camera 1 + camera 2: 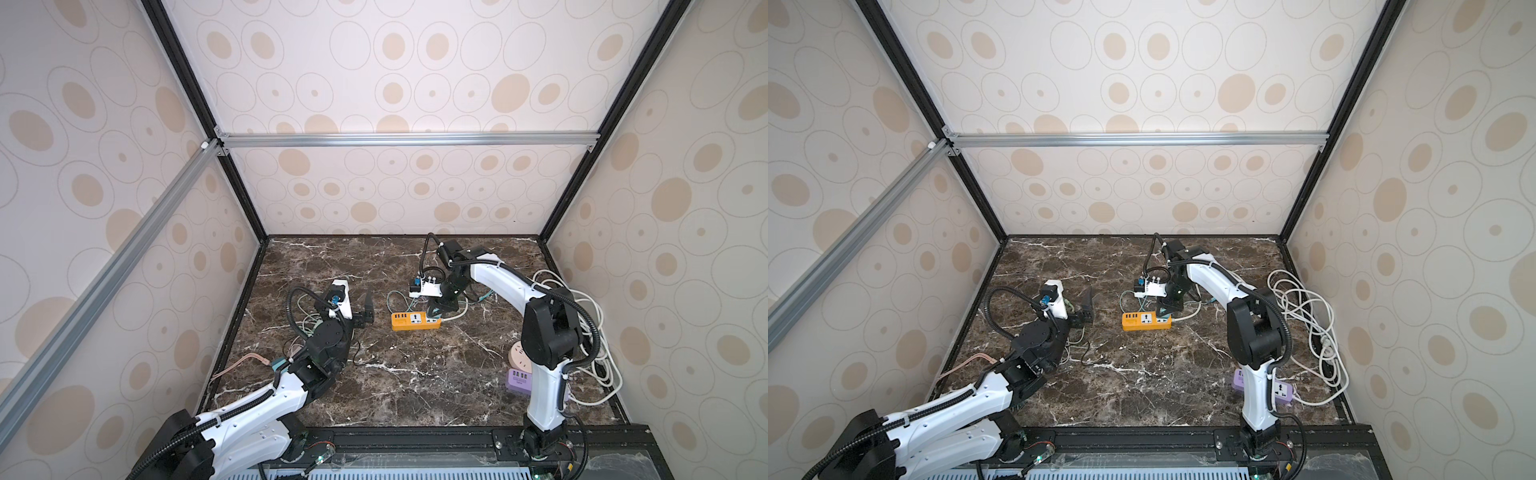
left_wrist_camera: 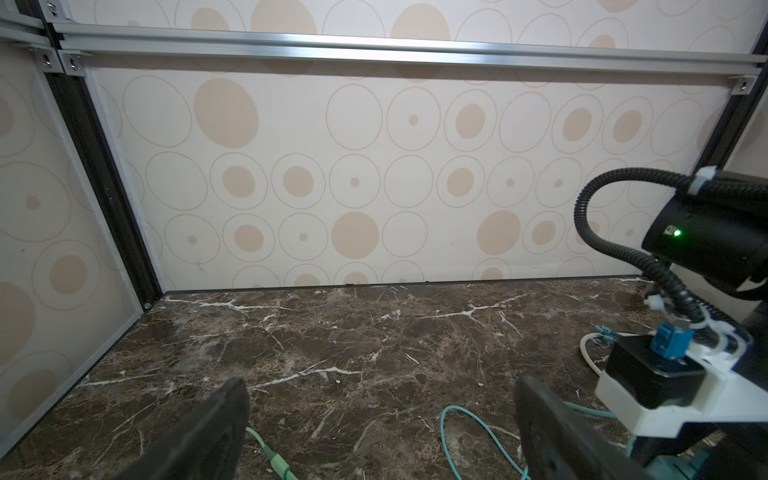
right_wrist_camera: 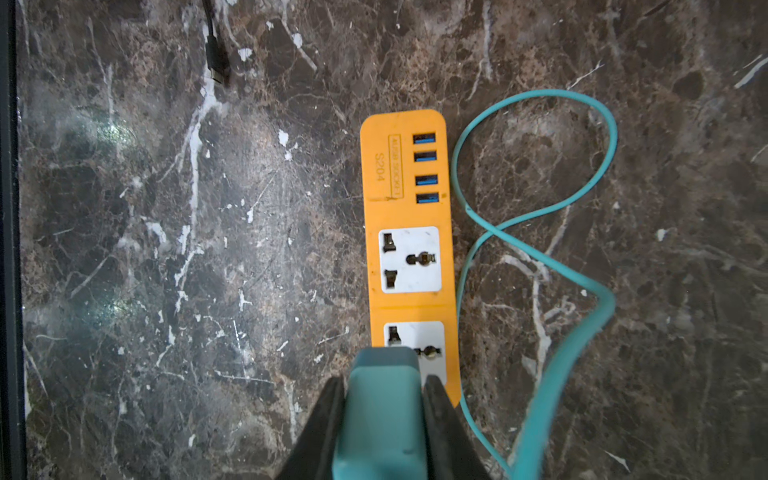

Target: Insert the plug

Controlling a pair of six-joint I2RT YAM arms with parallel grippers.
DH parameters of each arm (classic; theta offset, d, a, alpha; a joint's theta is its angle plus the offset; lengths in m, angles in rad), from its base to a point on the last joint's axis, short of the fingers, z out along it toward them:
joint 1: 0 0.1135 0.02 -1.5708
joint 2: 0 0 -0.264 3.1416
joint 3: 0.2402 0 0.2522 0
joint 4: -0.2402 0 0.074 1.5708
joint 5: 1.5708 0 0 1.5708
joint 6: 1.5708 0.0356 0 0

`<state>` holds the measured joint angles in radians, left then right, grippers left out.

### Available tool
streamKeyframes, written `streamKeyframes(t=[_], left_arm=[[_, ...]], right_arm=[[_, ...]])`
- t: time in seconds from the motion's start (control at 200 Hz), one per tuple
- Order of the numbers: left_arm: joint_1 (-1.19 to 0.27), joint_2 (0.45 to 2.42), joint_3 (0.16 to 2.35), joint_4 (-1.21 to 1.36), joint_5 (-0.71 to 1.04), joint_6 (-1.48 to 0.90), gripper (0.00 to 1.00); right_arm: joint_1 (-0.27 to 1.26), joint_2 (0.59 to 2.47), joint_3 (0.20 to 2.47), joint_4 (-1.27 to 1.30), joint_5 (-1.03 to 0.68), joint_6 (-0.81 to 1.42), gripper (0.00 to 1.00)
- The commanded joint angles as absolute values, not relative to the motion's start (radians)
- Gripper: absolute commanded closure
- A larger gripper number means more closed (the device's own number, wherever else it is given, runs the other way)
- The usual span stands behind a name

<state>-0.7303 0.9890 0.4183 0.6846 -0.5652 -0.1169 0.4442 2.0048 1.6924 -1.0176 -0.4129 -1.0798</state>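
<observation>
An orange power strip [image 3: 409, 249] lies flat on the marble top, seen in both top views [image 1: 415, 321] [image 1: 1146, 321]; it has several blue USB ports and two white sockets. My right gripper [image 3: 384, 380] is shut on a teal plug [image 3: 382, 411] and points down over the strip's right-hand end [image 1: 440, 307]. The plug covers part of the socket at that end; its prongs are hidden. A teal cable [image 3: 536, 216] loops beside the strip. My left gripper [image 2: 382, 419] stands open and empty left of the strip [image 1: 363, 311], well above the table.
A purple power strip [image 1: 1281, 390] and a round beige socket [image 1: 519, 357] lie by the right arm's base. A coil of white cable [image 1: 1304, 316] fills the right side. A black cable end [image 3: 216, 50] and a green cable [image 2: 270, 453] lie loose.
</observation>
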Motion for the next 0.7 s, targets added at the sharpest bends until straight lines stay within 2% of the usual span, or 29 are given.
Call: streamKeyframes(t=[0.0,0.325,0.695], left_arm=[[-0.723,0.976,0.436,0.654,-0.595,-0.144,0.02],[-0.723,1.000,0.451,0.628,-0.585,-0.156,0.02],[-0.724,1.024,0.459,0.621,-0.569,-0.163,0.02]], right_arm=[[0.456,2.029,1.715,-1.085,-0.388,-1.142,1.00],[0.465,2.087,1.736,-1.108,-0.333,-1.161,1.00],[0.488,2.086,1.740,-1.088,-0.384,-1.161,1.00]])
